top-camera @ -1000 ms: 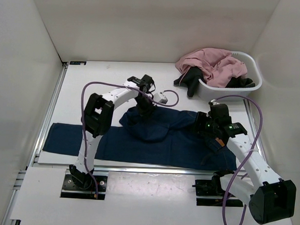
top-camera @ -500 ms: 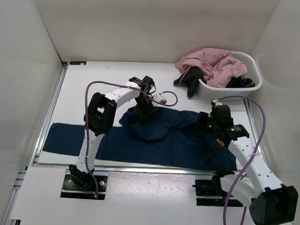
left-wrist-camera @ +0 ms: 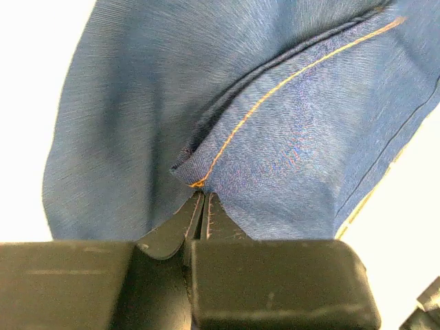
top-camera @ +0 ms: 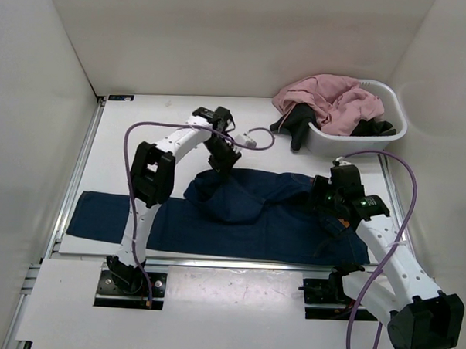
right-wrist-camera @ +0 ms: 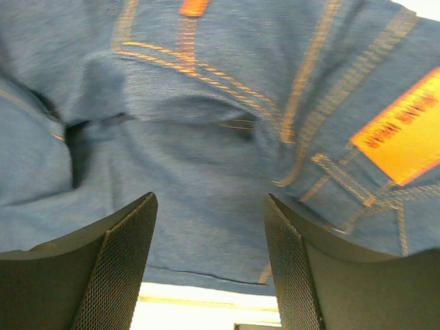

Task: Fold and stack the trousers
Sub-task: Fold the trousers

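Observation:
The dark navy trousers [top-camera: 277, 227] lie spread across the table, one leg reaching left and the other folded back over the middle. My left gripper [top-camera: 222, 162] is at the far edge of that fold. In the left wrist view it [left-wrist-camera: 202, 198] is shut on a corner of the denim [left-wrist-camera: 289, 117] where an orange seam ends. My right gripper [top-camera: 333, 216] hovers low over the waistband end. In the right wrist view it [right-wrist-camera: 210, 199] is open, with the denim [right-wrist-camera: 206, 151] and the orange patch [right-wrist-camera: 402, 130] under its fingers [right-wrist-camera: 124, 254].
A white basket [top-camera: 398, 112] at the back right holds a pink garment [top-camera: 329, 97], and a black garment [top-camera: 297, 125] hangs over its left rim. A metal rail [top-camera: 77, 175] runs along the table's left side. White walls close in the left, back and right.
My left gripper has closed on the trouser fold and risen slightly. My right gripper has shifted slightly to the right.

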